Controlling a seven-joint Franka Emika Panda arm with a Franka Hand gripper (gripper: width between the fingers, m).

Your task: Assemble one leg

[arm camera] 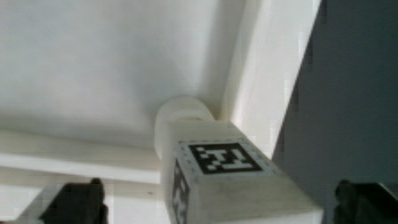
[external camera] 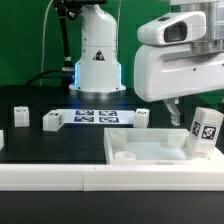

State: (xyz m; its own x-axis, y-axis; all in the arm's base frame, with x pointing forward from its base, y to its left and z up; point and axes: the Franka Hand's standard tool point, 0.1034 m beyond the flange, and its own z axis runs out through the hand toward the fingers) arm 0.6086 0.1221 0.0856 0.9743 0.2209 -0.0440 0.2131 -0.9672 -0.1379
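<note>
Beneath my Panda's gripper [arm camera: 214, 203] lies the large white panel [external camera: 150, 152], and I see the fingers [arm camera: 71, 200] spread wide, pinching nothing. Between them, clear of both, the tagged white leg [arm camera: 217, 158] sits in the panel's corner. The marker board [external camera: 95, 117] and another leg [external camera: 52, 121] lie well apart from the gripper.

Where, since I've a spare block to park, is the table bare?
Bare black table on the exterior view's left, between the row of leg blocks and the front edge, beside the white panel. Crowded on that view's right: the open gripper hangs over the panel by the tagged leg.
</note>
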